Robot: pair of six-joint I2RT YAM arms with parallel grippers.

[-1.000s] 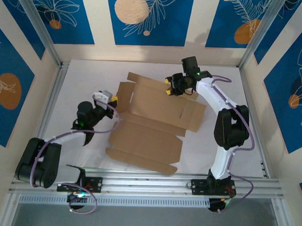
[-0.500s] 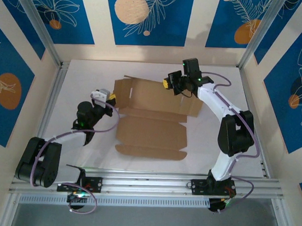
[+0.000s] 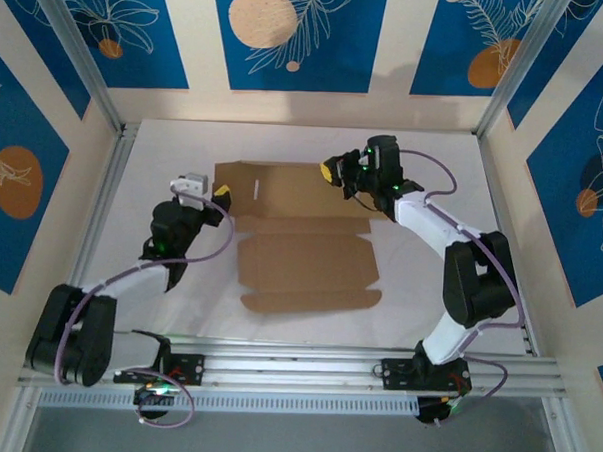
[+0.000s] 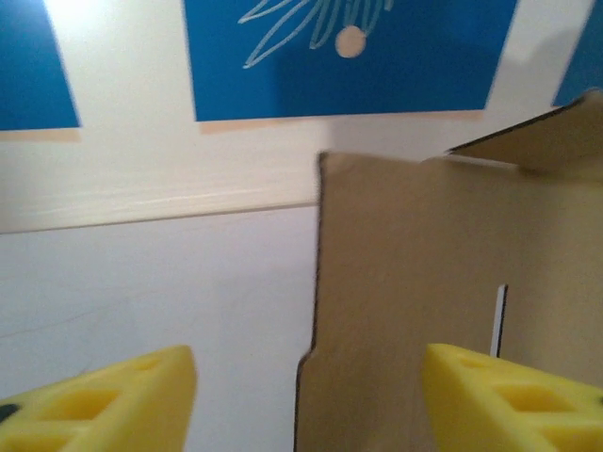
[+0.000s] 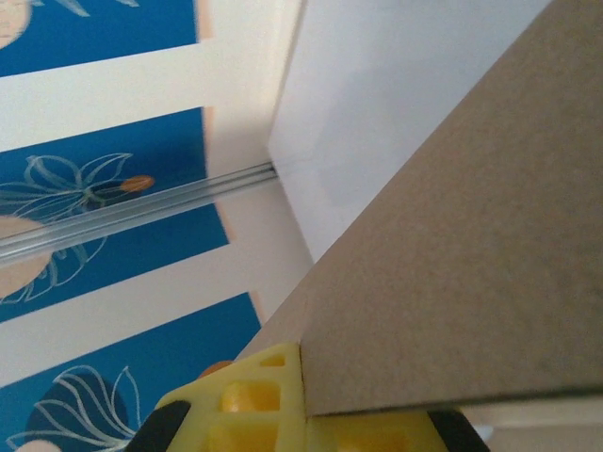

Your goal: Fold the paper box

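The paper box (image 3: 305, 261) is a brown die-cut cardboard sheet lying mid-table, its front panels flat and its rear panel (image 3: 293, 191) tilted up. My right gripper (image 3: 332, 171) is shut on the top edge of that rear panel. In the right wrist view the cardboard (image 5: 452, 282) runs into the yellow fingers (image 5: 254, 405). My left gripper (image 3: 215, 194) sits at the sheet's left edge with its jaws open. In the left wrist view the cardboard's left edge (image 4: 325, 282) stands between the spread yellow fingertips (image 4: 94, 405), and a narrow slot (image 4: 499, 315) shows in the panel.
The white tabletop (image 3: 165, 150) is fenced by an aluminium rail on the left (image 3: 102, 212) and rails along the front (image 3: 306, 361). Blue-patterned walls (image 3: 290, 35) close in the back and sides. The right arm's elbow (image 3: 474, 279) stands right of the box.
The left gripper has opened and let go of the box's left edge. The right gripper closed on the rear panel and swung it left, and the skewed sheet now lies square to the table.
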